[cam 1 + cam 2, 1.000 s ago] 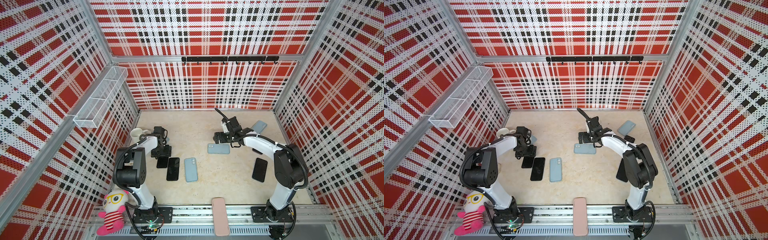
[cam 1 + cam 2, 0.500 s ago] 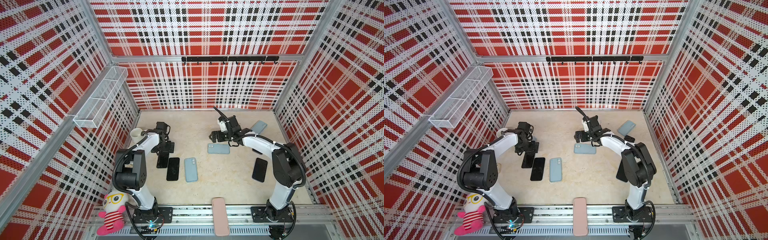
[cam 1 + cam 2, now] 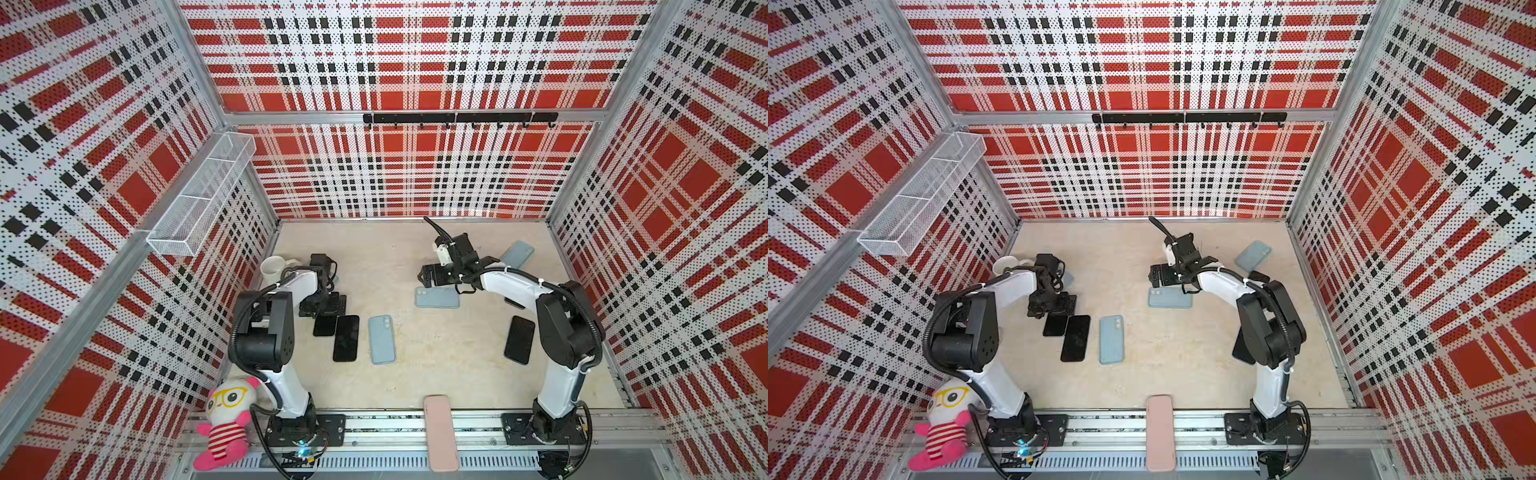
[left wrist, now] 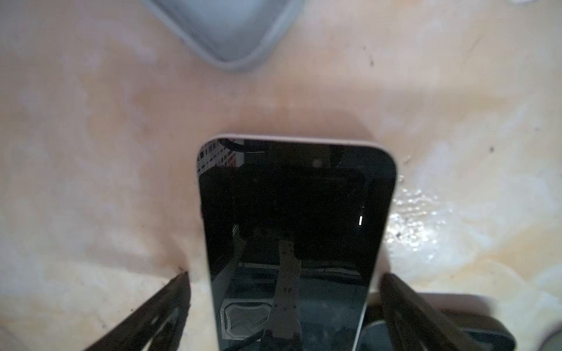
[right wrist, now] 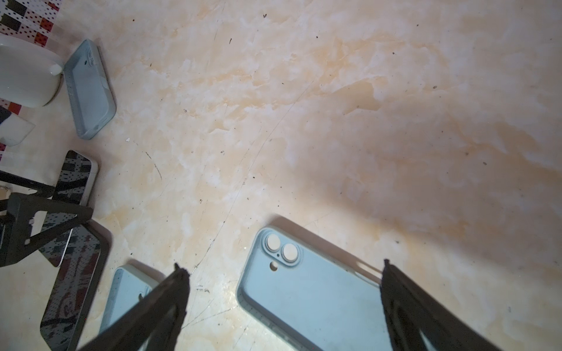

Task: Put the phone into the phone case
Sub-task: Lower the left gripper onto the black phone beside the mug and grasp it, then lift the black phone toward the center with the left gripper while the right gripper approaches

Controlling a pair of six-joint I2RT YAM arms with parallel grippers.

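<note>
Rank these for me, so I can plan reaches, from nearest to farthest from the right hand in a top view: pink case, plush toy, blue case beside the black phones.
From the right hand:
1. Blue case, left of centre, next to a black phone.
2. Pink case, on the front rail.
3. Plush toy, front-left corner.

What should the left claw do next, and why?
Probably close the left claw on the black-screened phone. Its jaws stand open on either side of the phone's long edges. The phone lies flat on the table, unheld, and an empty grey-blue case lies just beyond its end.
</note>
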